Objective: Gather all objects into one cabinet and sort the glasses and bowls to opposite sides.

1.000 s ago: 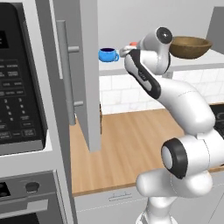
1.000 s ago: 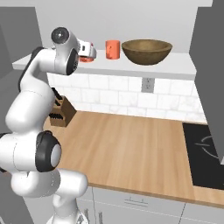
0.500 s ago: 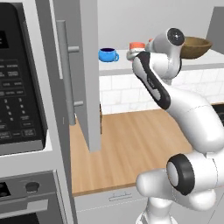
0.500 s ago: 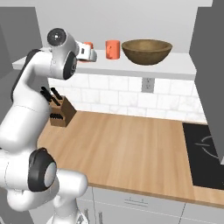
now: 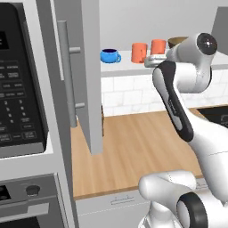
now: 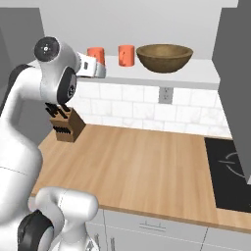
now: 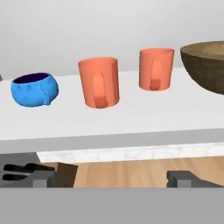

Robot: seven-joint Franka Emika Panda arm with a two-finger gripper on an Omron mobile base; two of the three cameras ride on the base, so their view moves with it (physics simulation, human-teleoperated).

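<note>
The gripper sat just in front of the cabinet's white shelf, fingers spread wide and holding nothing. In the left base view the arm hid most of the wooden bowl; the right base view showed it whole at the shelf's right end. The hand view lined up the blue bowl at left, then two orange cups, apparently apart. A knife block stood on the wooden counter below.

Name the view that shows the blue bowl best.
Hand view: the blue bowl stands unobstructed on the shelf, left of both cups. Left base view shows it smaller. In the right base view I can't make it out.
</note>
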